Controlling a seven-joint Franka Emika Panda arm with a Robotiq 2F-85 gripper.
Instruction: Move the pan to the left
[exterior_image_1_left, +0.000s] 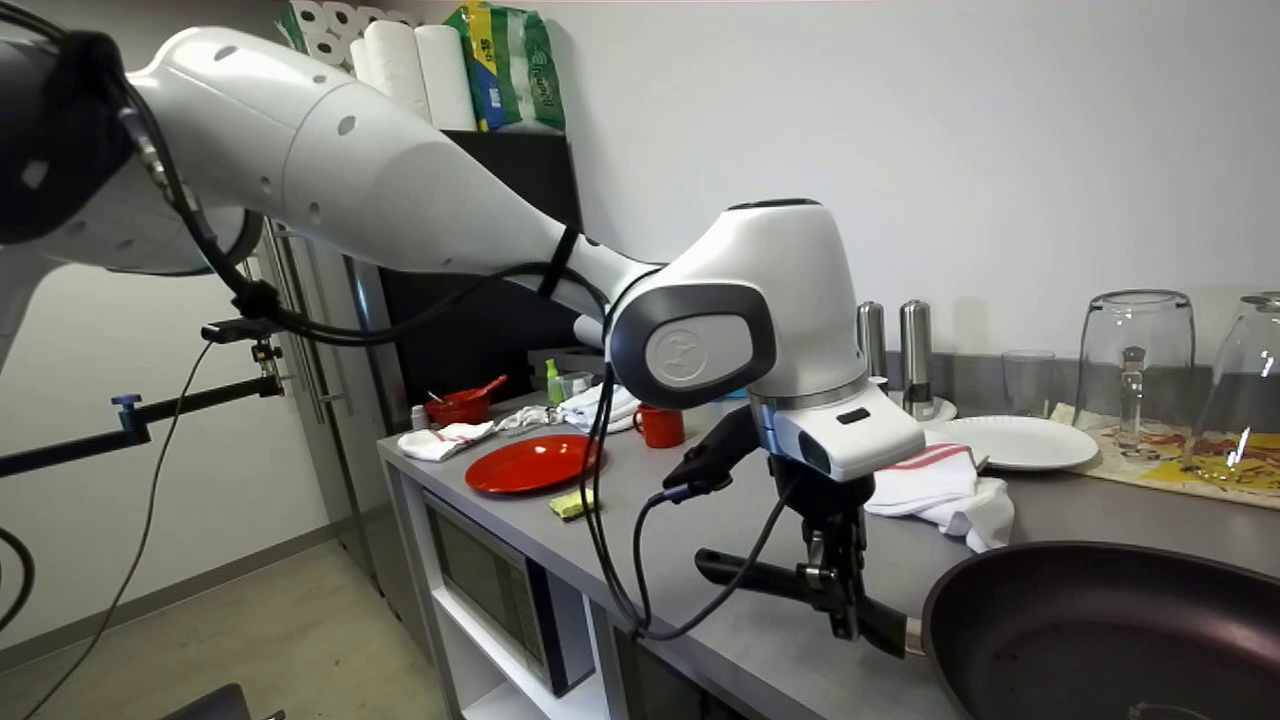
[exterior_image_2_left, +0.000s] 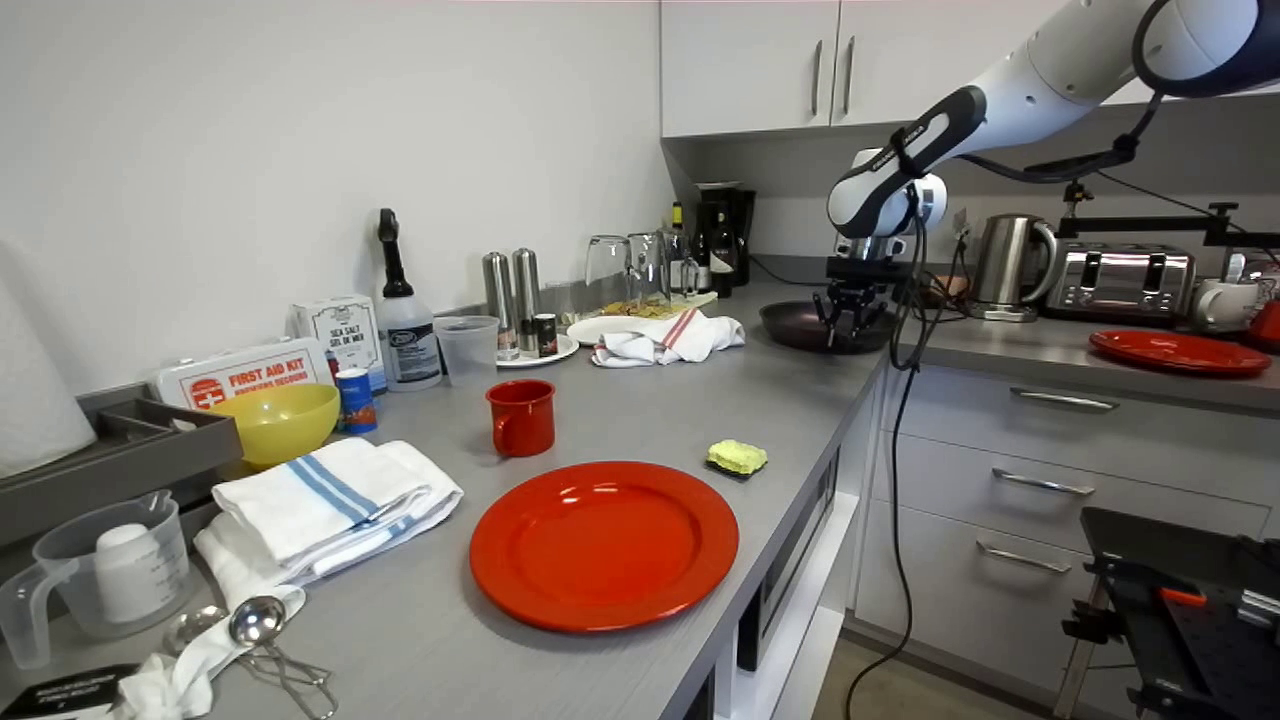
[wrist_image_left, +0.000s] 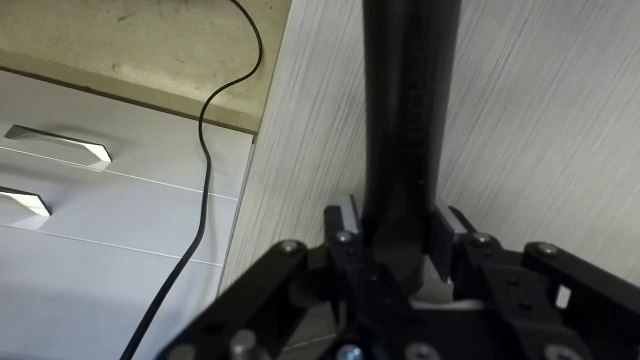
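Note:
The black pan (exterior_image_1_left: 1110, 630) with a dark brownish inside sits on the grey counter, partly cut off at the right edge of an exterior view. It also shows at the far end of the counter in an exterior view (exterior_image_2_left: 785, 328). My gripper (exterior_image_1_left: 845, 615) points down over the pan's handle, and the handle runs through between the fingers. In the wrist view the fingers (wrist_image_left: 397, 220) close in on both sides of the black handle (wrist_image_left: 412, 100), with the pads appearing to touch it. The pan's bowl is hidden in the wrist view.
A white towel (exterior_image_1_left: 945, 490) and white plate (exterior_image_1_left: 1010, 442) lie behind the pan, with upturned glass jars (exterior_image_1_left: 1137, 370). A red plate (exterior_image_2_left: 605, 545), yellow sponge (exterior_image_2_left: 738, 457) and red mug (exterior_image_2_left: 522, 417) are further along. The counter's front edge (wrist_image_left: 262, 130) is near the handle.

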